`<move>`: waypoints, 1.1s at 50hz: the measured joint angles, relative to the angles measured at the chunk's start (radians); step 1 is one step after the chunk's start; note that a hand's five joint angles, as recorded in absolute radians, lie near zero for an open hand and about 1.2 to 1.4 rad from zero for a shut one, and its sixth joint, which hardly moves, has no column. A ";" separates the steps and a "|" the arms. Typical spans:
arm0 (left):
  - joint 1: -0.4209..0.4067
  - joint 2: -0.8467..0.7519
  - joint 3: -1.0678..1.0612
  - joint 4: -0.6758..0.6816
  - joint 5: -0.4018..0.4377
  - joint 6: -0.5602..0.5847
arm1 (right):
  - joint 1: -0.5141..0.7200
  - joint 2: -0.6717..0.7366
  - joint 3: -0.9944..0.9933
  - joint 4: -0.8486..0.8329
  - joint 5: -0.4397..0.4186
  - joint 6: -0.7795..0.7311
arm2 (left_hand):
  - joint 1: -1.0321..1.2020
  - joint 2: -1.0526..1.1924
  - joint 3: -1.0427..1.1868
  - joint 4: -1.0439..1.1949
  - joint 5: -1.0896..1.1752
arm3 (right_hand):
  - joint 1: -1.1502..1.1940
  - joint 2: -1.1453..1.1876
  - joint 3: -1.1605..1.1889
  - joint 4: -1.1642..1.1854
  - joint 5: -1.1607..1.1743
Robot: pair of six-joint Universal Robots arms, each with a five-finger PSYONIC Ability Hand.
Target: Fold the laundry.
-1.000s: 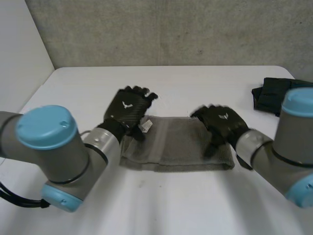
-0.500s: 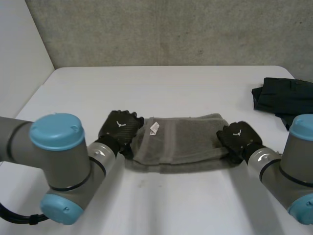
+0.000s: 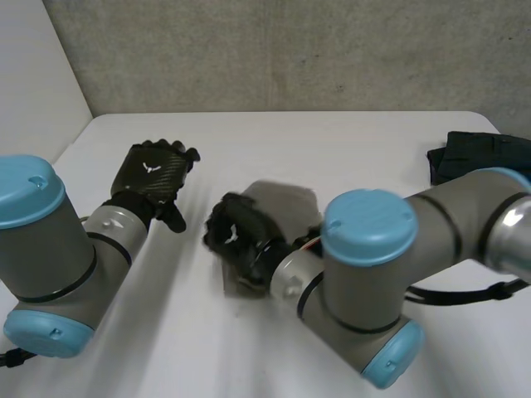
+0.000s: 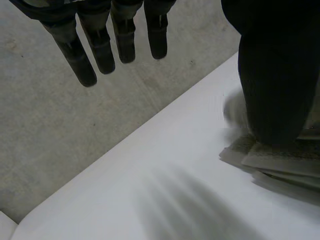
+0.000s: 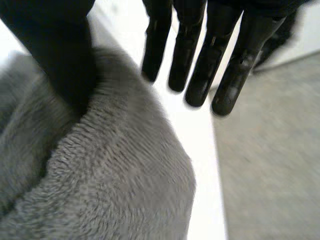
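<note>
A grey towel (image 3: 282, 199) lies in the middle of the white table (image 3: 332, 141), doubled over on itself. My right hand (image 3: 235, 236) has reached across to the towel's left end. In the right wrist view its thumb (image 5: 55, 55) digs into the thick towel fold (image 5: 115, 180), with the fingers (image 5: 195, 55) straight on the fold's other side, pinching the cloth. My left hand (image 3: 151, 174) hovers above the table to the towel's left, holding nothing. Its fingers (image 4: 100, 45) are straight and spread, and the stacked towel layers (image 4: 285, 160) lie past its thumb.
A pile of dark folded clothing (image 3: 477, 157) sits at the table's back right corner. A grey wall runs behind the table's far edge, and a lighter wall borders the left side.
My right hand has swung from the towel's right end across to its left end, carrying the cloth over and doubling it. My left hand has let go and lifted away to the left.
</note>
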 measured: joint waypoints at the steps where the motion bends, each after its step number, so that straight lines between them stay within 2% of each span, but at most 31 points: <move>1: 0.000 0.001 0.004 0.001 0.000 -0.001 | 0.010 0.010 -0.007 0.016 -0.005 0.017 | -0.026 -0.027 -0.026 -0.021 -0.023 | -0.265 -0.326 -0.302 -0.301 -0.290; 2: 0.000 0.001 0.008 0.002 -0.001 -0.003 | 0.013 0.014 -0.011 0.028 -0.004 0.038 | -0.033 -0.035 -0.035 -0.029 -0.031 | -0.394 -0.464 -0.459 -0.457 -0.446; 3: -0.001 0.001 0.012 0.003 -0.001 -0.005 | 0.014 0.015 -0.013 0.037 0.001 0.060 | -0.042 -0.044 -0.045 -0.039 -0.041 | -0.394 -0.464 -0.459 -0.457 -0.446; 4: -0.003 0.001 0.019 0.004 -0.001 -0.009 | 0.011 0.014 -0.014 0.048 0.010 0.100 | -0.046 -0.048 -0.048 -0.044 -0.046 | -0.568 -0.709 -0.718 -0.713 -0.696; 10: -0.030 -0.007 0.066 0.007 0.001 -0.051 | -0.095 -0.054 0.002 0.081 0.053 0.507 | -0.046 -0.048 -0.048 -0.044 -0.046 | -0.576 -0.727 -0.741 -0.727 -0.711; 15: -0.083 -0.043 0.132 0.007 0.004 -0.110 | -0.250 -0.146 0.041 0.091 0.017 0.922 | -0.046 -0.048 -0.048 -0.044 -0.046 | -0.576 -0.727 -0.741 -0.727 -0.711; 20: -0.156 -0.123 0.213 -0.003 0.006 -0.157 | -0.344 -0.181 0.057 0.107 -0.026 1.117 | -0.046 -0.048 -0.048 -0.044 -0.046 | -0.576 -0.727 -0.741 -0.727 -0.711; 23: -0.190 -0.179 0.256 -0.021 0.005 -0.170 | -0.363 -0.165 0.048 0.126 -0.036 1.131 | -0.046 -0.048 -0.048 -0.044 -0.045 | -0.576 -0.727 -0.741 -0.727 -0.711; 28: -0.217 -0.290 0.317 -0.105 -0.006 -0.174 | -0.360 -0.062 -0.018 0.190 -0.037 1.065 | -0.046 -0.048 -0.048 -0.044 -0.045 | -0.576 -0.727 -0.741 -0.727 -0.711; 34: -0.216 -0.380 0.352 -0.188 -0.048 -0.165 | -0.350 0.055 -0.098 0.256 -0.035 0.988 | -0.046 -0.048 -0.048 -0.044 -0.045 | -0.576 -0.727 -0.741 -0.727 -0.711; 41: -0.199 -0.419 0.348 -0.217 -0.094 -0.127 | -0.333 0.151 -0.155 0.287 -0.002 0.853 | -0.046 -0.048 -0.048 -0.044 -0.045 | -0.576 -0.727 -0.741 -0.727 -0.711; 49: -0.194 -0.416 0.326 -0.228 -0.096 -0.043 | -0.319 0.158 -0.163 0.286 0.058 0.717 | -0.046 -0.048 -0.048 -0.044 -0.046 | -0.591 -0.727 -0.741 -0.727 -0.711; 55: -0.199 -0.381 0.328 -0.229 -0.087 -0.024 | -0.312 0.105 -0.155 0.281 0.068 0.689 | -0.046 -0.048 -0.048 -0.044 -0.046 | -0.591 -0.727 -0.741 -0.727 -0.711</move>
